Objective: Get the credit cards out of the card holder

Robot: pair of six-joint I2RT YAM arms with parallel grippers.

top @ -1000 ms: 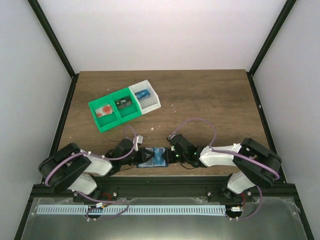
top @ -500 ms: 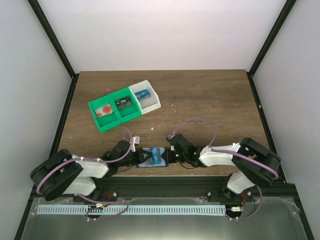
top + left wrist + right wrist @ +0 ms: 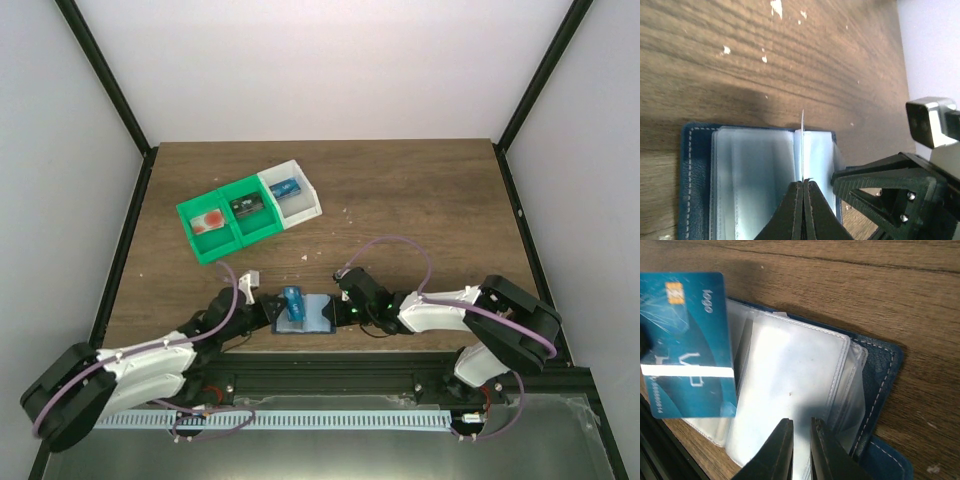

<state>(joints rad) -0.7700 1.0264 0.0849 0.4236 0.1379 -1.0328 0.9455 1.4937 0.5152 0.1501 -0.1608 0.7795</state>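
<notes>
Lying open at near edge of wooden counter (image 3: 430, 190), middle: small navy-blue folding card holder (image 3: 880, 375). Right gripper (image 3: 801, 432) jaws nearly together on a clear sleeve, likely anchoring it; pinch or press, cannot tell. Left gripper (image 3: 802, 184) jaws clamped on teal-blue plastic credit card (image 3: 687, 345), raised edge-up for extraction. Green-and-white plastic trays (image 3: 248, 210) sit toward far-left corner.

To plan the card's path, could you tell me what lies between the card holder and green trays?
Top view: between card holder and trays, bare table, pale specks and the left arm's purple cable.

Top camera high at 6 o'clock, looking down on table (image 3: 400, 200). Wrist cameras close, opposed, sharing card holder (image 3: 740, 175).
</notes>
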